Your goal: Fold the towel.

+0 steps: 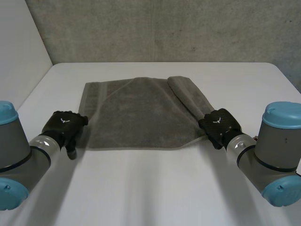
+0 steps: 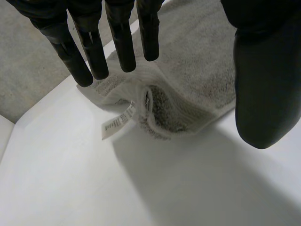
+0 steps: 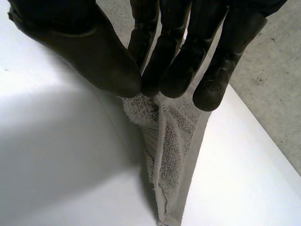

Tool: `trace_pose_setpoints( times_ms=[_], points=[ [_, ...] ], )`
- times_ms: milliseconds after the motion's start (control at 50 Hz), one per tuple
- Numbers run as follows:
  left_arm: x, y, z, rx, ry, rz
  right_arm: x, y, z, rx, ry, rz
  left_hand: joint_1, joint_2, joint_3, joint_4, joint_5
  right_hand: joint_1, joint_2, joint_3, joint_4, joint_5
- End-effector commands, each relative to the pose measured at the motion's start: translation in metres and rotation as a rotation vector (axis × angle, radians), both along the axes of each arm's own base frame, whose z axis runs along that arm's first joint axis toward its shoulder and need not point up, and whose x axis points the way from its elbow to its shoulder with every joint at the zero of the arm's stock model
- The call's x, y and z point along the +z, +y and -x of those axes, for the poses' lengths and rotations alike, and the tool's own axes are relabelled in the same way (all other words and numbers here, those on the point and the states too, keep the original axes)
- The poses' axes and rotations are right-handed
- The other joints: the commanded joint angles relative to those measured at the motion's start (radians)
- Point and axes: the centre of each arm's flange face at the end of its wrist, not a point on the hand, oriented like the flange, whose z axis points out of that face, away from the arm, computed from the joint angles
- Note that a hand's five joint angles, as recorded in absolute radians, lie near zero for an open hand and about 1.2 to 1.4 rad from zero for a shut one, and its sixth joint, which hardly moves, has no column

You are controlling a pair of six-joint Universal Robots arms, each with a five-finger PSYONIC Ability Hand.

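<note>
Head view: the grey towel [image 1: 136, 113] lies on the white counter [image 1: 155, 197], long axis running from the left robot hand [image 1: 63, 125] to the right robot hand [image 1: 218, 123], its right end rucked up. Left wrist view: fingers [image 2: 122, 42] straight, spread over the corner bearing a white label [image 2: 115, 123]. Right wrist view: thumb and fingers [image 3: 178, 56] pinch that raised fold.

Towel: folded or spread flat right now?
Mostly spread: the towel lies flat except its right edge, pinched and lifted by the right hand. The left hand hovers open over a near corner.

a white label [image 2: 116, 123] on the towel [image 2: 202, 70] carries print too small to read.
</note>
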Motion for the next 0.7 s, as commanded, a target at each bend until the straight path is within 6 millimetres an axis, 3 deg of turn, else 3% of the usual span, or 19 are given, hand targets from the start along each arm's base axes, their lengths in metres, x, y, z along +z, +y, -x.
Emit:
trace_pose_setpoints(
  times_ms=[20,220,520,700],
  points=[
    [-0.002,-0.001,-0.004,-0.058,-0.1,0.029,-0.001,0.001,0.0,0.001,0.002,-0.002,-0.034,-0.028,-0.034,-0.034,-0.215,0.071,0.063,0.049,0.054,0.053],
    [-0.005,-0.009,-0.002,-0.093,-0.131,0.099,-0.001,0.0,0.0,0.0,0.001,-0.001,0.013,0.019,0.013,0.013,-0.168,0.071,0.063,0.049,0.054,0.053],
    [-0.031,-0.021,0.004,-0.107,-0.136,0.098,0.0,0.0,0.0,-0.002,-0.001,0.002,0.146,0.151,0.145,0.145,-0.036,0.071,0.063,0.049,0.054,0.053],
    [-0.03,-0.028,0.007,-0.109,-0.135,0.114,-0.001,0.0,0.0,-0.002,0.0,0.0,0.239,0.245,0.239,0.239,0.058,0.071,0.063,0.049,0.054,0.053]
  ],
)
